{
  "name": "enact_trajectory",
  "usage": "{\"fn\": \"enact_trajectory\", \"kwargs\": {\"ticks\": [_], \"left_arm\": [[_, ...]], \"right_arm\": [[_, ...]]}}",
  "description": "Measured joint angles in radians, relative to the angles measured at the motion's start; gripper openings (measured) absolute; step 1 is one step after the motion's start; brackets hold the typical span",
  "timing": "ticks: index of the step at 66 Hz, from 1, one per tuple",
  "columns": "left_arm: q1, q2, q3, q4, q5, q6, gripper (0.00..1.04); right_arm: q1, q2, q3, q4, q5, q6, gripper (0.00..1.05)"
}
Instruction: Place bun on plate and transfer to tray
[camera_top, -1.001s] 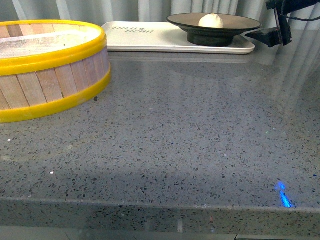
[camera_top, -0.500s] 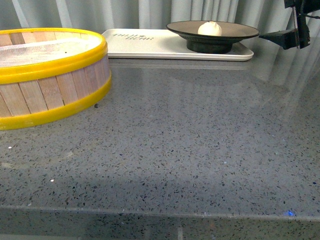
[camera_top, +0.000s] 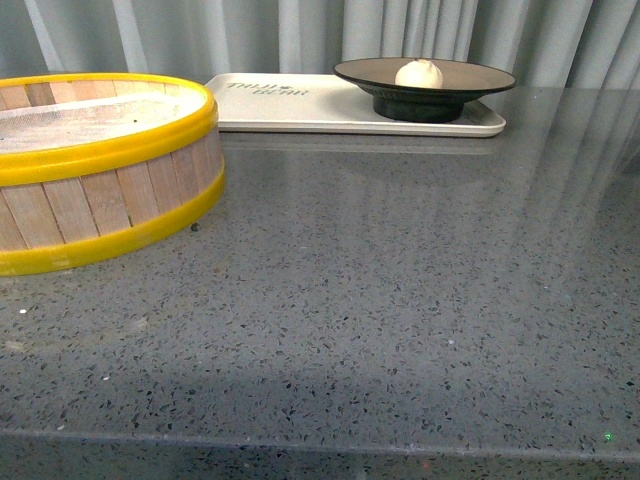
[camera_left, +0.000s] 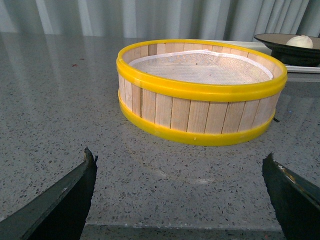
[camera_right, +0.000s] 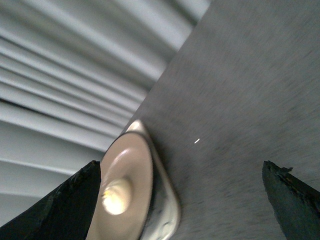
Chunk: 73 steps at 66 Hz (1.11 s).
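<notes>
Grey speckled stone countertop (camera_top: 380, 300), pale pleated curtains (camera_top: 300, 35) behind. Far back, toward twelve o'clock in the front view: flat off-white tray (camera_top: 290, 105) with faint dark lettering. On the tray's right end, at about one o'clock: tan-brown plate (camera_top: 465, 75) with a black rim and foot. Small white bun (camera_top: 419, 73) sitting upright in the plate's middle. At about ten o'clock, near the tray's left end: round wooden steamer basket (camera_top: 100, 165) with yellow rims, white cloth lining inside.

Neither arm visible from the front. Left gripper (camera_left: 180, 200) spread wide, grasping nothing, dark fingers (camera_left: 65, 200) at either edge of its wrist view, hovering over bare counter short of the basket. Right gripper (camera_right: 180, 200) likewise parted and empty; blurred wrist view with plate, bun and tray corner between its fingers.
</notes>
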<state>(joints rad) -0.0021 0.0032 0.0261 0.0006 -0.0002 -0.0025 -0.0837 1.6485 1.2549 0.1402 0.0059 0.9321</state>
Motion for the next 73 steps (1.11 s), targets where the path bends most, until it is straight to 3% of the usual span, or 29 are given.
{"fn": "enact_trajectory", "kwargs": {"ticks": [8, 12, 20, 27, 37, 48, 73], "left_arm": [[0.000, 0.000, 0.000, 0.000, 0.000, 0.000, 0.98], [0.000, 0.000, 0.000, 0.000, 0.001, 0.000, 0.98], [0.000, 0.000, 0.000, 0.000, -0.003, 0.000, 0.98], [0.000, 0.000, 0.000, 0.000, -0.002, 0.000, 0.98], [0.000, 0.000, 0.000, 0.000, 0.000, 0.000, 0.98], [0.000, 0.000, 0.000, 0.000, -0.001, 0.000, 0.98], [0.000, 0.000, 0.000, 0.000, -0.001, 0.000, 0.98]], "right_arm": [[0.053, -0.336, -0.325, 0.056, 0.260, -0.228, 0.96], [0.089, -0.494, -0.451, 0.114, 0.328, -0.362, 0.95], [0.089, -0.721, -0.682, 0.282, 0.028, -0.712, 0.75], [0.088, -0.862, -0.899, 0.307, -0.007, -0.856, 0.55], [0.084, -1.030, -1.113, 0.316, -0.004, -0.909, 0.28], [0.084, -1.110, -1.161, 0.299, -0.005, -0.922, 0.02], [0.084, -1.259, -1.213, 0.203, -0.005, -0.927, 0.02]]}}
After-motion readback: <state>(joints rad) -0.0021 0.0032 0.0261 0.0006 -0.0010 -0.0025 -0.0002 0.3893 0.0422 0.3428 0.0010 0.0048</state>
